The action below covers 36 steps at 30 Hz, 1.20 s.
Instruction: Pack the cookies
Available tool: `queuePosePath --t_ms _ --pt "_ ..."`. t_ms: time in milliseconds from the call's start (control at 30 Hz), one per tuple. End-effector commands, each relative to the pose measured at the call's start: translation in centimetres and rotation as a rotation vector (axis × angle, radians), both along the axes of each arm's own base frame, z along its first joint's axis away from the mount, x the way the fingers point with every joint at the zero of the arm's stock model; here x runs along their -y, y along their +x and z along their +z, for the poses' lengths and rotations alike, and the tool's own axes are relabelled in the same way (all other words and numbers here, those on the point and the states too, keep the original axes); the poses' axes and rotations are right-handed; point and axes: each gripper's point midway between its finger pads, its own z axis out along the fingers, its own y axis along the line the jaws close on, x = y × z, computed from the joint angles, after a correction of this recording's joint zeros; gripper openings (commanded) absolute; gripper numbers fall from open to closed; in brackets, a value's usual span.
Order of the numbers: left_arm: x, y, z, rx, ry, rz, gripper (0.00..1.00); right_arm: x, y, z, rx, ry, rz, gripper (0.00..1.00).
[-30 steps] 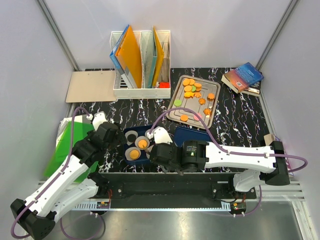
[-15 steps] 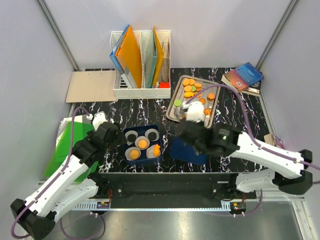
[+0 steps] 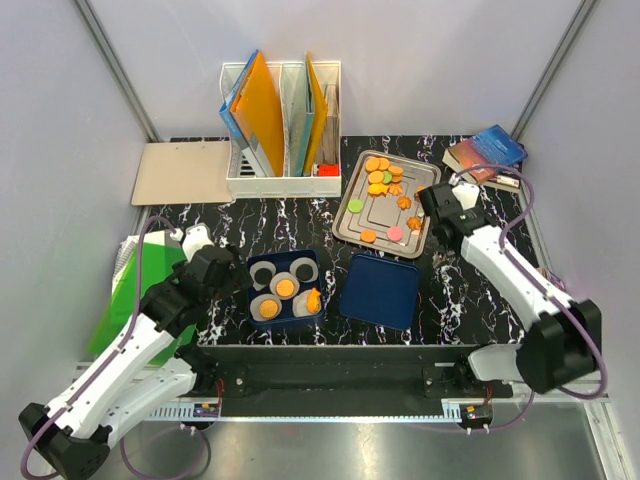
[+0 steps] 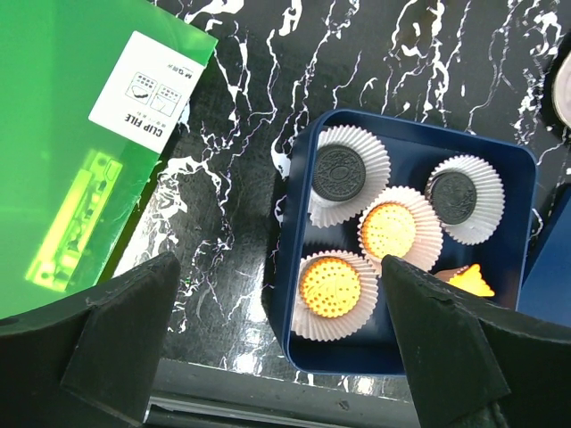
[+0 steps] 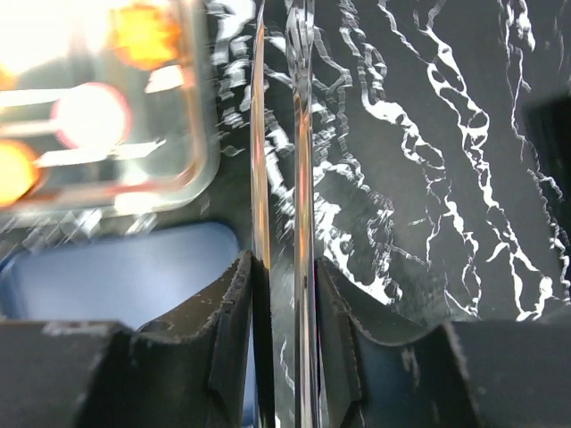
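Observation:
The cookies (image 3: 378, 176) lie on a metal tray (image 3: 352, 190) at the back, mostly orange, with two green and one pink. A blue box (image 3: 313, 262) holds white paper cups with two black and two orange cookies (image 4: 388, 229), plus an orange piece (image 4: 470, 279) at its right. My left gripper (image 4: 278, 260) is open and empty above the box's near left corner (image 4: 294, 294). My right gripper (image 3: 437, 203) is beside the tray's right edge, shut on metal tongs (image 5: 260, 134) that point at the table by the tray's corner (image 5: 201, 169).
The box's blue lid (image 3: 380, 290) lies right of the box. It also shows in the right wrist view (image 5: 116, 267). A green clip file (image 4: 80, 134) lies to the left. A white file rack (image 3: 283, 120), a clipboard (image 3: 180, 172) and books (image 3: 485, 155) stand at the back.
My right arm swung away from over the blue box, back and to the right, to the tray's right edge. The left arm has barely moved.

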Motion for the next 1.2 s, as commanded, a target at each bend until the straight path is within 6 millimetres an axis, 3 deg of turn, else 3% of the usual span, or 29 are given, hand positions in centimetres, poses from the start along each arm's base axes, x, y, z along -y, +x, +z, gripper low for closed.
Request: queuePosePath --t_ms 0,167,300,433,467,567,700,800,867,1000,1067,1100,1167 --pt "0.6 0.5 0.9 0.042 -0.045 -0.008 0.99 1.7 3.0 -3.2 -0.021 0.078 -0.075 0.37" --pt "0.9 0.5 1.0 0.048 -0.056 -0.022 0.99 3.7 4.5 -6.0 -0.066 0.15 -0.196 0.38" --pt "1.2 0.6 1.0 0.05 -0.062 -0.036 0.99 5.0 6.5 -8.3 -0.109 0.218 -0.277 0.49" --pt "1.4 0.5 1.0 0.047 -0.068 -0.047 0.99 5.3 9.4 -8.8 -0.12 0.255 -0.299 0.57" --pt "1.4 0.5 1.0 0.047 -0.071 -0.048 0.99 5.4 9.7 -8.8 -0.122 0.248 -0.301 0.63" --pt "1.3 0.3 1.4 0.062 -0.082 -0.048 0.99 5.3 10.3 -7.3 -0.092 0.258 -0.293 0.7" --pt "1.3 0.4 1.4 0.065 -0.08 -0.049 0.99 3.8 8.8 -2.6 0.03 0.274 -0.235 0.74" --pt "1.4 0.5 0.9 0.046 -0.065 -0.052 0.99 1.7 6.8 -0.9 0.076 0.256 -0.169 0.78" --pt "1.5 0.6 0.9 0.037 -0.059 -0.057 0.99 -2.0 5.3 -1.1 0.052 0.299 -0.06 0.76" --pt "1.7 0.6 0.8 0.031 -0.067 -0.058 0.99 -6.1 -0.2 -4.9 -0.058 0.315 0.016 0.7" --pt "1.8 0.4 0.6 0.027 -0.077 -0.058 0.99 -7.4 -1.3 -6.0 -0.062 0.409 -0.003 0.68" --pt "1.8 0.3 0.5 0.026 -0.081 -0.057 0.99 -7.2 -2.5 -6.8 -0.069 0.423 -0.009 0.67" --pt "1.8 0.3 0.5 0.026 -0.085 -0.06 0.99 -6.3 -2.9 -7.2 -0.044 0.406 -0.042 0.65"
